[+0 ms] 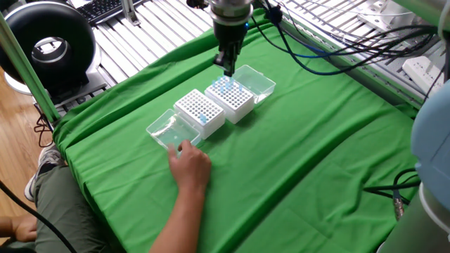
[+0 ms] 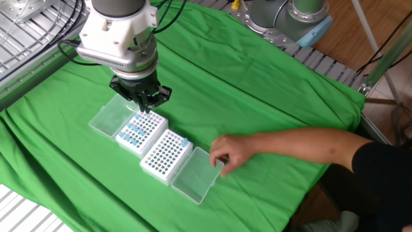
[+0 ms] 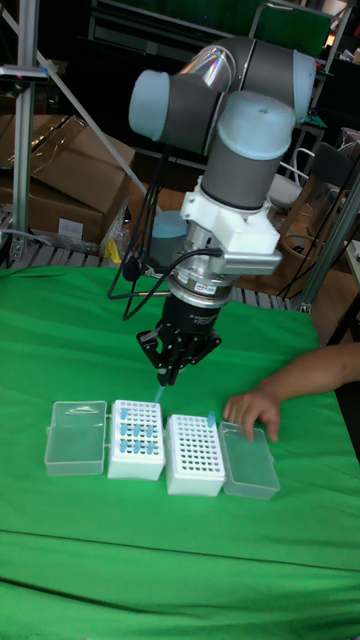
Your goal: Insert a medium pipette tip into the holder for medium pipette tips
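My gripper (image 3: 165,381) hovers above the tip-filled rack (image 3: 136,437), jaws pinching a blue pipette tip (image 3: 159,395), not yet inserted into the neighbouring holder (image 3: 193,454) to its right.

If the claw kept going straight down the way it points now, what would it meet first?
Most likely the tip box holding blue tips, near its far edge; the claw hangs just above it, pointing down. Depth is unclear, so it may land slightly behind the box.
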`<action>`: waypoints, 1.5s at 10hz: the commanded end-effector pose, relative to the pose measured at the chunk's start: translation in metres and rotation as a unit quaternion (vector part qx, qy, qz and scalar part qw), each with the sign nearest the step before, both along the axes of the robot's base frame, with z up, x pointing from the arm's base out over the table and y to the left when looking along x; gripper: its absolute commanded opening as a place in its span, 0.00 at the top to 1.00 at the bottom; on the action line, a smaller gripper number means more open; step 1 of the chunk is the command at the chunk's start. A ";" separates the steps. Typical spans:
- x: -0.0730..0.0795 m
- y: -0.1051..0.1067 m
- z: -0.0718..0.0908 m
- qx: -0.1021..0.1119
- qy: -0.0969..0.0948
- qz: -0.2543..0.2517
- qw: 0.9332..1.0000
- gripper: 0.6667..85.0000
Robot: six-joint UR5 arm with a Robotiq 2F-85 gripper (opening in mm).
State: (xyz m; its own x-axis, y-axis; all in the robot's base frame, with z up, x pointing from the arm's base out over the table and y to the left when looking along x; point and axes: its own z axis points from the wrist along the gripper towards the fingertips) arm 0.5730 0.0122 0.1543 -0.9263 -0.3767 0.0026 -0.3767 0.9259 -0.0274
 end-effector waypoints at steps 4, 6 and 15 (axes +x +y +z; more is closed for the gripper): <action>0.021 0.058 0.005 0.029 -0.015 -0.058 0.998 1.00; 0.026 0.072 -0.003 0.027 -0.024 -0.074 0.997 1.00; 0.015 0.086 -0.029 0.029 -0.039 -0.095 0.994 1.00</action>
State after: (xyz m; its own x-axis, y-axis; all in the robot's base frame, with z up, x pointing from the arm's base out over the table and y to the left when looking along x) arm 0.5906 0.0946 0.1306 -0.9758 -0.2044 -0.0775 -0.2045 0.9788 -0.0074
